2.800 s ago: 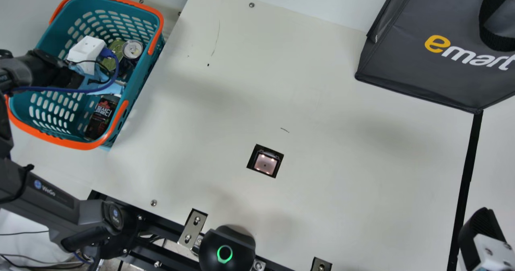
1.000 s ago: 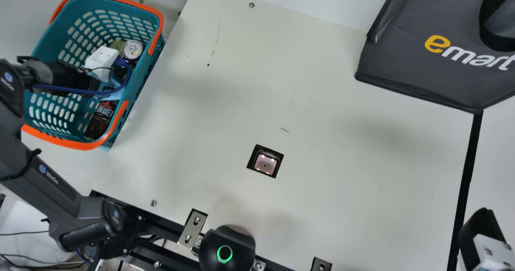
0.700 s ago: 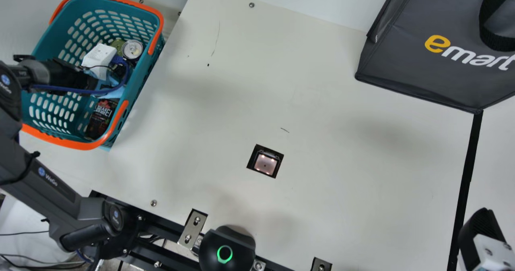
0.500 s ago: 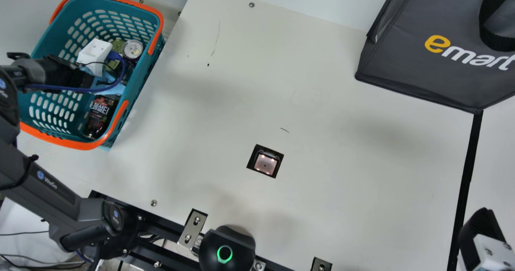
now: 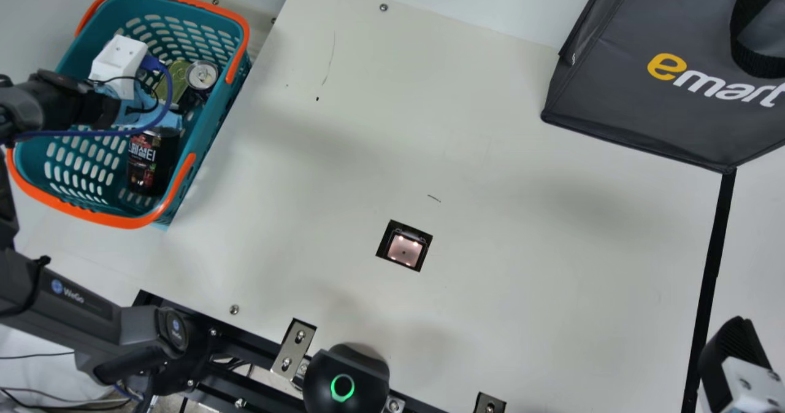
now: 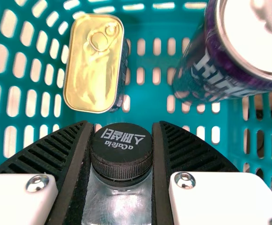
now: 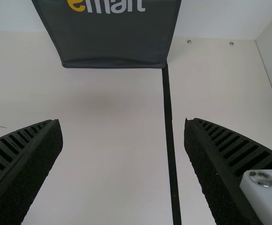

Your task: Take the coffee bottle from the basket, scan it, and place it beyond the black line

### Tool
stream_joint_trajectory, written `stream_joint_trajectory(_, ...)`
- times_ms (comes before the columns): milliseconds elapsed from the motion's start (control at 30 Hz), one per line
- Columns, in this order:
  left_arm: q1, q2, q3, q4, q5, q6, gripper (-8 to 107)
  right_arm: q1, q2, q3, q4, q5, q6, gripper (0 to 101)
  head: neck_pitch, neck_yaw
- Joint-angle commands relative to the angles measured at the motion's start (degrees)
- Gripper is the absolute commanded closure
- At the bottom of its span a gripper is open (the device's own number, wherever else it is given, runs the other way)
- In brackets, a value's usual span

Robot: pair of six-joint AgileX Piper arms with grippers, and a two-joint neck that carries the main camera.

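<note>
The coffee bottle [image 5: 153, 162] is at the left of your main view, within the outline of the teal basket [image 5: 122, 221]; you can't tell whether its base touches the basket floor. From the left edge, your left arm [image 5: 80, 308] reaches in across the frame, and its left gripper [image 5: 101, 109] hangs over the basket at upper left. In the left wrist view, you see the left gripper [image 6: 122, 154] pinching the bottle, a ribbed finger on either side of the black cap [image 6: 122, 143].

Just right of the gripper, the flat tin [image 5: 176, 81] and the dark can [image 5: 202, 75] sit side by side in the basket. Then, low in the frame and near its middle, you have the black dome [image 5: 346, 379] with its green ring, and above and to the right of it, the lit scanner window [image 5: 405, 247] in the table.

At upper right stands the dark grey bag [image 5: 644, 94]. The black line [image 5: 711, 278] runs down from its lower corner. At lower right you find the right gripper [image 5: 733, 351], its fingers spread wide in the right wrist view, with tabletop and line between them.
</note>
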Motion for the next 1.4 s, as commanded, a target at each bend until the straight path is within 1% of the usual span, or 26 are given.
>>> stream_joint_trajectory(0,0.26,-0.85,0.15,-0.51,0.47,0.26,89,0.00,0.00,0.00,0.00,0.00,0.00,10,-1.48,0.14)
stream_joint_trajectory(333,2.82,-5.78,0.13,-1.31,5.03,0.46,89,0.00,0.00,0.00,0.00,0.00,0.00,10,-1.48,0.14)
stream_joint_trajectory(767,7.14,-10.60,-1.64,-1.59,11.52,0.71,89,0.00,0.00,0.00,0.00,0.10,0.00,10,-1.48,0.14)
stream_joint_trajectory(1000,8.58,-13.12,-2.28,-2.28,14.45,0.60,89,0.00,0.00,0.00,0.00,0.09,0.00,10,-1.48,0.14)
stream_joint_trajectory(1367,10.70,-17.76,-4.15,-1.59,20.30,-1.41,89,0.00,0.00,0.00,0.00,0.09,0.00,10,-1.48,0.14)
